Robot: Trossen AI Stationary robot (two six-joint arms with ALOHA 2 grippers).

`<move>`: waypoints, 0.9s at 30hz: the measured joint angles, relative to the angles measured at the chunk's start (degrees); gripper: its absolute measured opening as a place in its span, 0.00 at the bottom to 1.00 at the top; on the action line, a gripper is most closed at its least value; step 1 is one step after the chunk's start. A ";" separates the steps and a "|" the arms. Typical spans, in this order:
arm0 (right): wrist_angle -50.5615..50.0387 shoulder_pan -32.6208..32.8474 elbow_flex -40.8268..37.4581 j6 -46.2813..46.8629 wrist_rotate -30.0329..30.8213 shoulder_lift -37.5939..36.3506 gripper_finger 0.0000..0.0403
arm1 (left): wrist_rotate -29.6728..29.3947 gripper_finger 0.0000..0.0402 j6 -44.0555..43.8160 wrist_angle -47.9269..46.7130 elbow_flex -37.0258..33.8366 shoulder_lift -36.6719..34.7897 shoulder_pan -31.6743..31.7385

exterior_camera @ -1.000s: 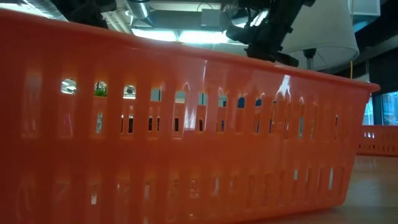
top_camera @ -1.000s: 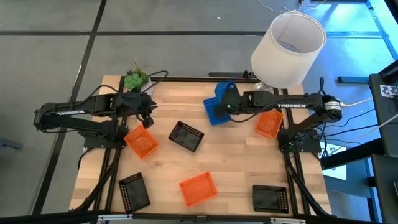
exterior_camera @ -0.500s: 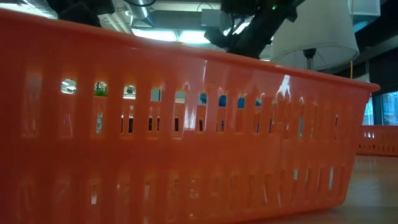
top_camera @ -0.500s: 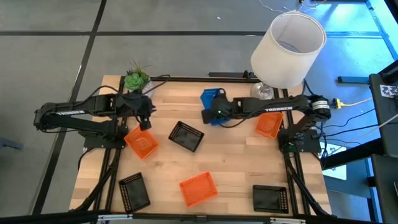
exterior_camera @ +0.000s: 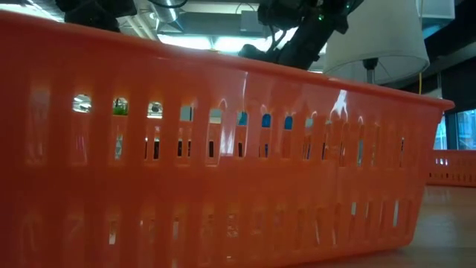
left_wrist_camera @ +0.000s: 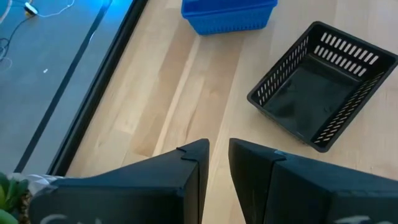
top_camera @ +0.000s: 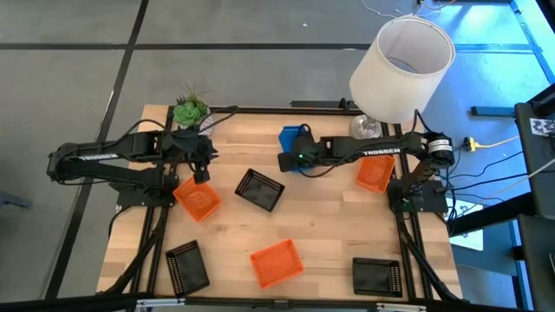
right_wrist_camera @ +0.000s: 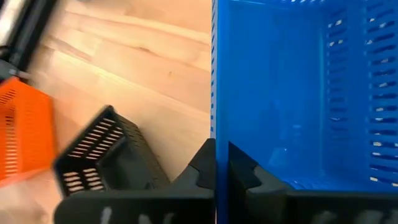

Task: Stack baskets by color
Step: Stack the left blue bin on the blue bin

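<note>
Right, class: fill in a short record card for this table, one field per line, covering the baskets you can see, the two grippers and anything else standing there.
blue baskets: two, one held over the other, far middle
orange baskets: three; near left arm, front middle, right side
black baskets: three; centre, front left, front right
right gripper: shut on the upper blue basket's wall
left gripper: narrow gap, holding nothing
also present: plant, lamp
</note>
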 joint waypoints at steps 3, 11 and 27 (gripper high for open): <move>-0.75 0.00 1.10 -0.24 0.13 0.00 0.00 | 0.01 0.14 0.00 0.02 0.00 0.00 0.00; -10.17 1.07 4.04 3.38 3.73 -0.02 0.00 | 0.00 0.14 -0.02 -0.02 0.00 0.00 0.00; -9.92 0.82 2.86 3.38 6.19 1.82 0.00 | 0.01 0.14 -0.20 -0.10 0.02 0.00 0.00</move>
